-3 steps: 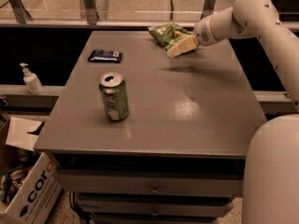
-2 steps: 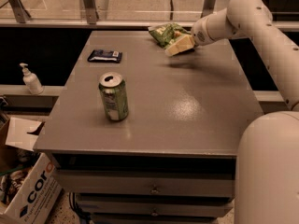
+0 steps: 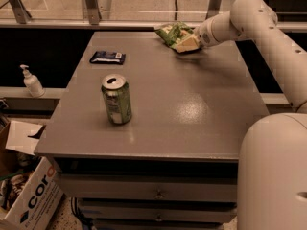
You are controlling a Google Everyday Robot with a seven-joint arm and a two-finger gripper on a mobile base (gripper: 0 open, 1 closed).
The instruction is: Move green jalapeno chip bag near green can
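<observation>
Where the gripper (image 3: 191, 43) clasps it far across the table (image 3: 192, 109), the green jalapeno chip bag (image 3: 171, 32) (crinkled) gleams.

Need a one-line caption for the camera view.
Gripper at the green jalapeno chip bag, far across the table; green can stands front left, dark blue packet behind it.

Arm (image 3: 261, 18): smooth off-white tubular segments, bulbous rounded joints. Large rounded white body shell (image 3: 273, 176) at near right corner. Gripper (image 3: 188, 43) pale cream, near far edge.
</observation>
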